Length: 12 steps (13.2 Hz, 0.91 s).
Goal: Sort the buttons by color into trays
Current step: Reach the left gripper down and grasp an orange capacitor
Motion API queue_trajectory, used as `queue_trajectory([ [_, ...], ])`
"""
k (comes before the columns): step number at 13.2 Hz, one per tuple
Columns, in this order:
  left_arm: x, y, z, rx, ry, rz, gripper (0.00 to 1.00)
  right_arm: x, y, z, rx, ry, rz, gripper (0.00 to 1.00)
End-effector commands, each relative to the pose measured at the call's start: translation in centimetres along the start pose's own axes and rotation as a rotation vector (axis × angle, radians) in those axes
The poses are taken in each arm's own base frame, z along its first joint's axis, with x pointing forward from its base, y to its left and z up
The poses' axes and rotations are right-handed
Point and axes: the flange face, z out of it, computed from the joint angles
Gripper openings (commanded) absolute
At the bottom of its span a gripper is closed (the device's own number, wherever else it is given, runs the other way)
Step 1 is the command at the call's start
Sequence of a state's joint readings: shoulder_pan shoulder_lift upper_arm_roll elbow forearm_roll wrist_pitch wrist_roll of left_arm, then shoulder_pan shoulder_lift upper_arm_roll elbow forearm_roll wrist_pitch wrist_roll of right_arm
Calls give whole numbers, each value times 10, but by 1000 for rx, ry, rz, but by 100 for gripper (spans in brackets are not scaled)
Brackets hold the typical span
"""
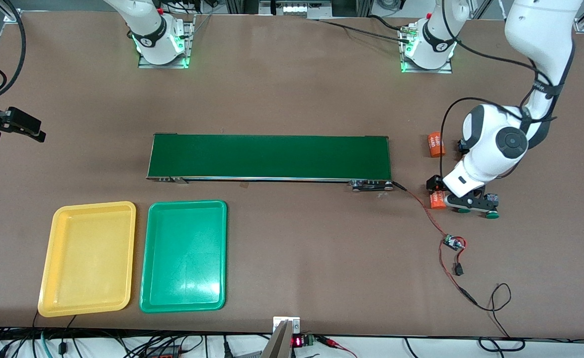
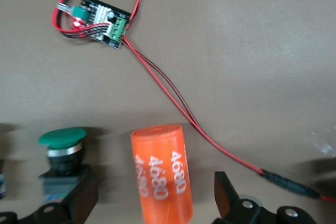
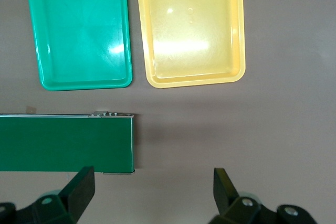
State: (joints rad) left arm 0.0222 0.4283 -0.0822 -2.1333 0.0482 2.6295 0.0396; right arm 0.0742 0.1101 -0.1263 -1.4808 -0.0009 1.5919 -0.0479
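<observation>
Left end effector (image 1: 463,206): low over the counter (image 1: 296,248) at the left arm's end; fingers (image 2: 226,192) spread wide, gripping nothing.
Between its fingers: an orange cylinder (image 2: 163,174) printed 4680, lying on the counter, not clamped.
Green-capped button (image 2: 62,153): just beside one finger, outside the gap, standing on the counter.
Second green-capped button (image 1: 492,214): right by the same finger in the front view.
Orange-capped buttons: cannot make them out.
Second orange cylinder (image 1: 436,144): on the counter, near the left arm's wrist, toward the conveyor belt (image 1: 269,156).
Circuit board (image 2: 100,22): red and black wires, red light on; apart from the left end effector, nearer the front camera.
Right end effector (image 3: 152,192): waiting, held high over the belt's end at the right arm's side; fingers wide apart, empty.
Green tray (image 3: 79,30), yellow tray (image 3: 191,27): side by side below the right end effector, both bare, nearer the front camera than the belt.
</observation>
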Motion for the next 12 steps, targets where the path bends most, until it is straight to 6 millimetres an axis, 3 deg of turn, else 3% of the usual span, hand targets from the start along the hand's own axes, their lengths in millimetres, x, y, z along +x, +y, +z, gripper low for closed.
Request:
queue_trajectory([
  [1,1,7,12,4,6,-19,95,-2,2,-3,-3,5,-9,100],
  [3,-1,2,23,2,-6,-29,91,-1,4,-1,0,3,-3,100],
  [4,-3,1,29,1,-17,-30,82,-1,5,-1,-3,2,-1,100],
  [7,0,1,27,1,-15,-25,38,-1,2,-1,-5,2,-7,100],
  [10,9,0,0,7,24,-20,27,-1,1,-1,-5,2,-9,100],
  [12,17,3,-28,13,0,6,27,-1,1,-1,-5,2,-9,100],
])
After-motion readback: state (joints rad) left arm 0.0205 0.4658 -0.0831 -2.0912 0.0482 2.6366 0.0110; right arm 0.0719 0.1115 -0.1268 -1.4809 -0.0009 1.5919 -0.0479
